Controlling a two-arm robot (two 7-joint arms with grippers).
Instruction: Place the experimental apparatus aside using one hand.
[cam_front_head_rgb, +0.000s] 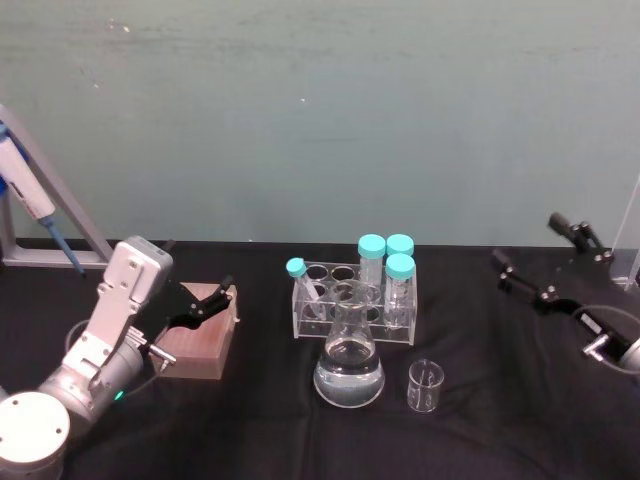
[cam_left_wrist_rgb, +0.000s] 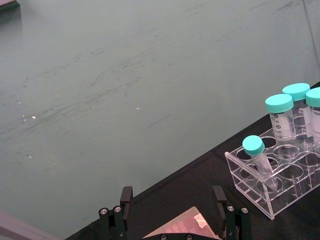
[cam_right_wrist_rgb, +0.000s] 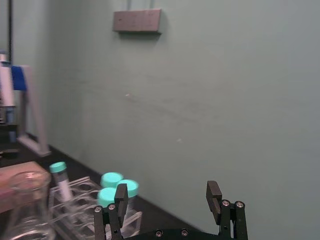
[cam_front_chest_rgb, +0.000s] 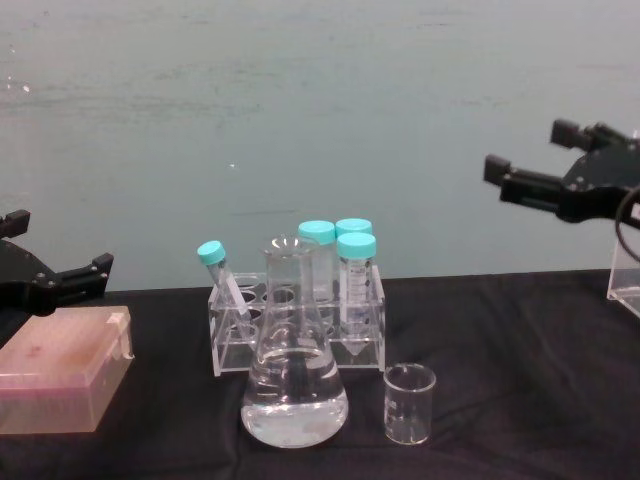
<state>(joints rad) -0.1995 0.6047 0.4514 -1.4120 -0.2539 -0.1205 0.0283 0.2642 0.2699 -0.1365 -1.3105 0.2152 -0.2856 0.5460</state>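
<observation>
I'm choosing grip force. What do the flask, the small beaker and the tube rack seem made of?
Conical flask: probably glass, clear and glossy, liquid visible through it. Small beaker: likely glass too, thin clear wall; could be plastic. Tube rack: looks like clear acrylic, flat sheets with bright edges.

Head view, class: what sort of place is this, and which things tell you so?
Probably a laboratory bench: a clear rack of teal-capped tubes, a conical flask holding clear liquid, a small beaker.
</observation>
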